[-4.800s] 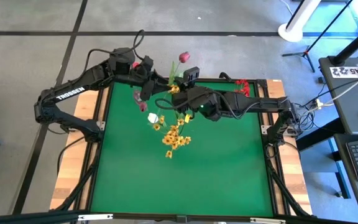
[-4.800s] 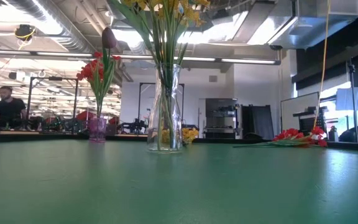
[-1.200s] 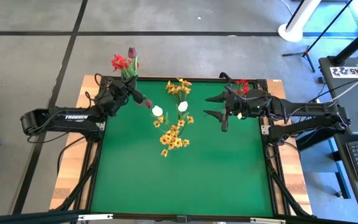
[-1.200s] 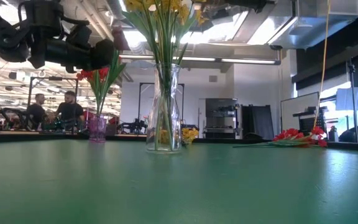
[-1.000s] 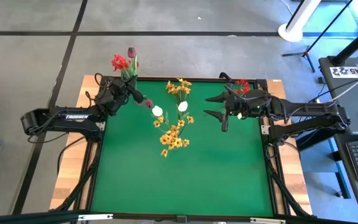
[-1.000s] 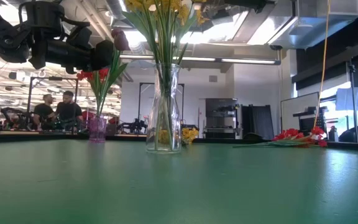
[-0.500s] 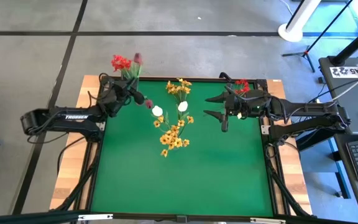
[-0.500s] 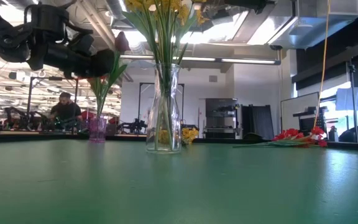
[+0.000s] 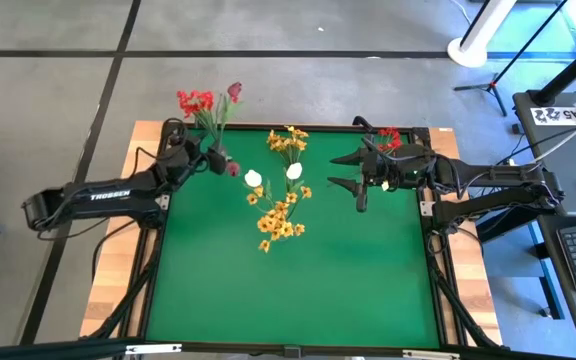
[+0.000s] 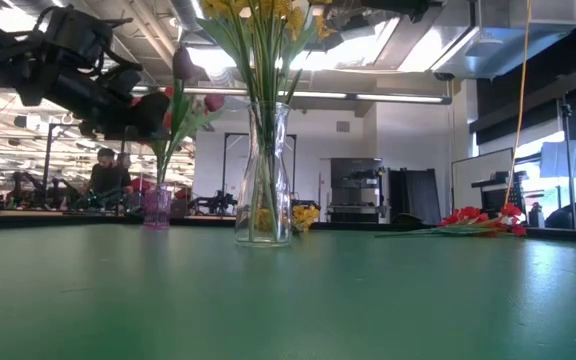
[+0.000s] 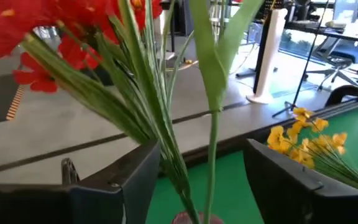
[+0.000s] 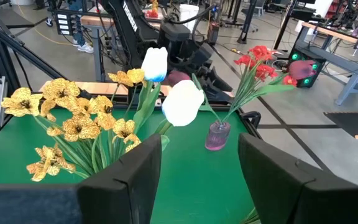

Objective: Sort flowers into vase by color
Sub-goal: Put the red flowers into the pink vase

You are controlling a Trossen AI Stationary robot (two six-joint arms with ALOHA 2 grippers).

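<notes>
At the table's far-left corner, the left gripper [image 9: 211,160] is sitting with fingers spread just beside the small pink vase [image 12: 218,135], whose red flowers [image 9: 196,101] and dark-red bud [image 9: 234,90] are standing in it. The low and right wrist views are showing that vase's colour. A second ago those fingers were closed on the bud's stem. "TROSSEN" is reading along the left arm [image 9: 111,194]. The right gripper [image 9: 351,172] is hovering spread, near the loose red flowers [image 9: 389,137].
</notes>
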